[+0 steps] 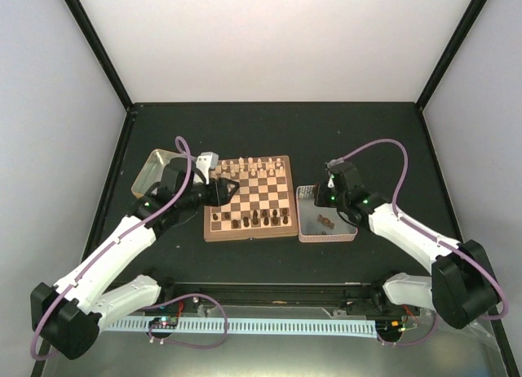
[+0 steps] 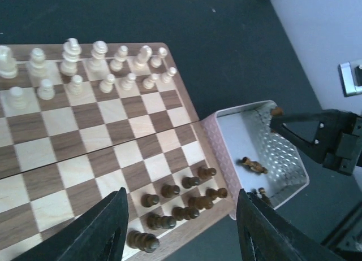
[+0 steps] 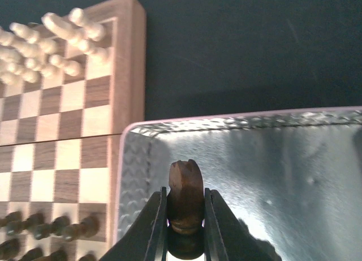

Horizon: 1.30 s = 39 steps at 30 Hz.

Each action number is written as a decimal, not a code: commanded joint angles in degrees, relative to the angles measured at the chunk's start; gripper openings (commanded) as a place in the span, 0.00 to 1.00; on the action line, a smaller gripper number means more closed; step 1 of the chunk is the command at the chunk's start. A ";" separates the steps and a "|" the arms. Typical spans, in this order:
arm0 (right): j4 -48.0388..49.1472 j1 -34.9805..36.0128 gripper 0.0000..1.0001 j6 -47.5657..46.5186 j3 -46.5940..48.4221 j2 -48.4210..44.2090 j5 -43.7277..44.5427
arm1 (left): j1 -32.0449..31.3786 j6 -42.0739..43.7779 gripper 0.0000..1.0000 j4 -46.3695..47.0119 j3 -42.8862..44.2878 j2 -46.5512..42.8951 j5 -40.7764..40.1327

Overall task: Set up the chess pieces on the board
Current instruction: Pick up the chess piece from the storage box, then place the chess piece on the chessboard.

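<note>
The board (image 1: 249, 199) lies mid-table. Several dark chess pieces (image 1: 254, 221) stand on its near rows, bunched toward the right in the left wrist view (image 2: 186, 201). Cream pieces (image 1: 249, 166) fill the far rows. My right gripper (image 1: 320, 196) hovers over the silver tin (image 1: 326, 237) and is shut on a dark chess piece (image 3: 185, 185), held upright above the tin's floor (image 3: 271, 176). Loose dark pieces (image 2: 253, 165) lie in the tin. My left gripper (image 1: 231, 189) is open and empty above the board's left side, its fingers (image 2: 107, 230) spread wide.
A gold tin (image 1: 155, 171) sits left of the board. Dark tabletop surrounds the board, and walls close in the back and sides. The two arms face each other across the board.
</note>
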 commanded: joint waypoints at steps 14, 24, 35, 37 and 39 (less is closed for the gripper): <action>25.59 5.34 0.09 -18.57 -0.98 -7.28 -42.39 | 0.25 -8.62 0.74 13.93 4.22 4.63 32.41; 22.69 7.19 0.09 -18.93 5.10 -2.51 -56.90 | -0.41 -6.75 0.57 13.80 5.21 8.24 43.56; 21.78 7.38 0.09 -17.17 8.15 1.00 -61.33 | -1.59 -5.88 0.30 14.49 4.93 9.70 46.80; 21.27 7.39 0.09 -17.49 8.55 1.28 -61.53 | -1.89 -5.73 0.26 14.26 5.07 10.36 46.78; 20.61 7.48 0.09 -17.92 8.88 1.59 -61.95 | -2.09 -5.54 0.22 14.06 5.21 10.88 46.63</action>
